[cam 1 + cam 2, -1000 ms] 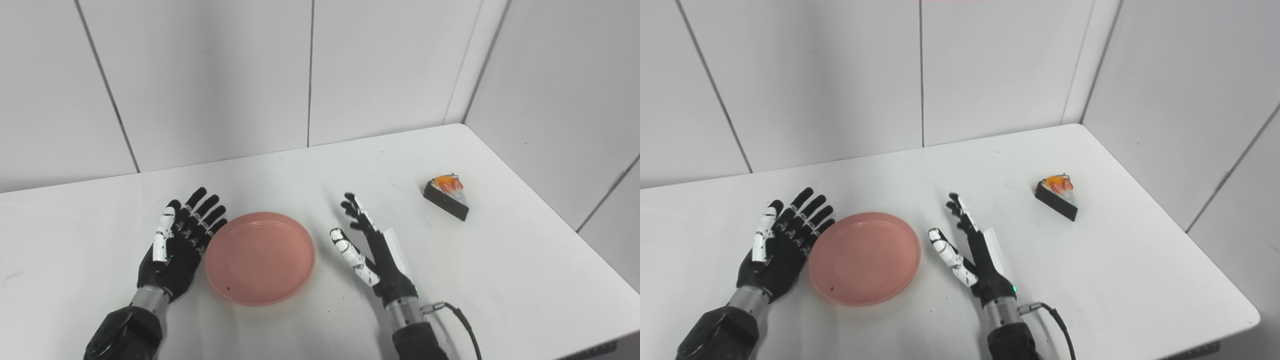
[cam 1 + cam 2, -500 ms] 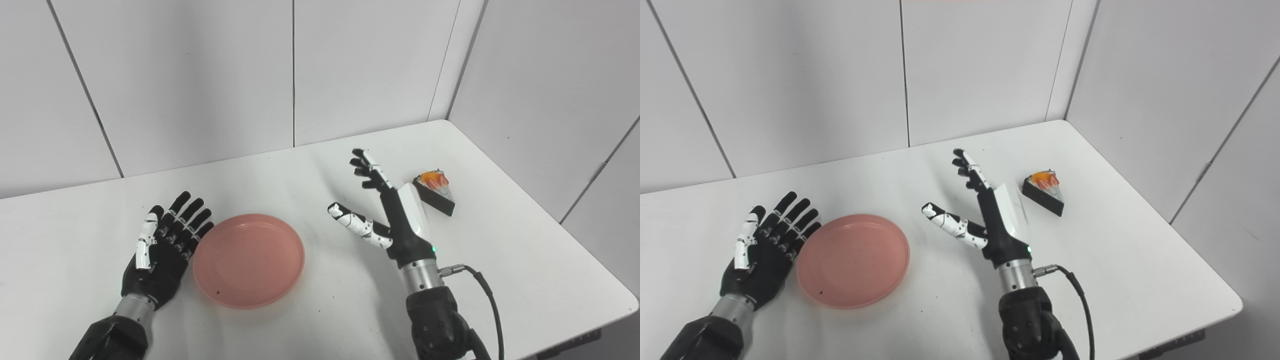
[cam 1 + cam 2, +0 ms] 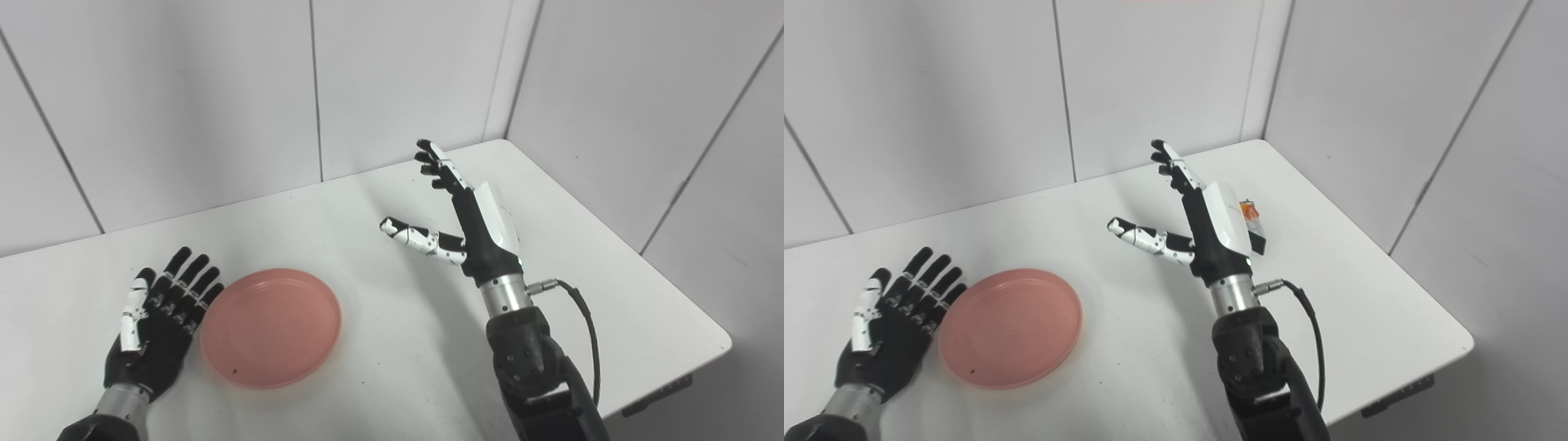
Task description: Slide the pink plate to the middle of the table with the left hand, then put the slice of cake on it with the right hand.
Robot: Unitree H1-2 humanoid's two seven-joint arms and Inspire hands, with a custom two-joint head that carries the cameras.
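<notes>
Pink plate (image 3: 271, 326) flat on the white tabletop (image 3: 380, 343), toward the near left, nothing on it. Left robot hand (image 3: 156, 332) palm-up just left of the plate, fingers spread and holding nothing, fingertips close to the rim; contact cannot be told. Right robot hand (image 3: 1200, 220) raised above the tabletop right of centre, fingers extended and apart, thumb stretched out to the left, nothing in its grasp. Slice of cake (image 3: 1253, 223) on the tabletop toward the right rear, mostly hidden behind the right robot hand, only a dark edge and orange-red topping peeking out in the right eye view; well apart from the plate.
</notes>
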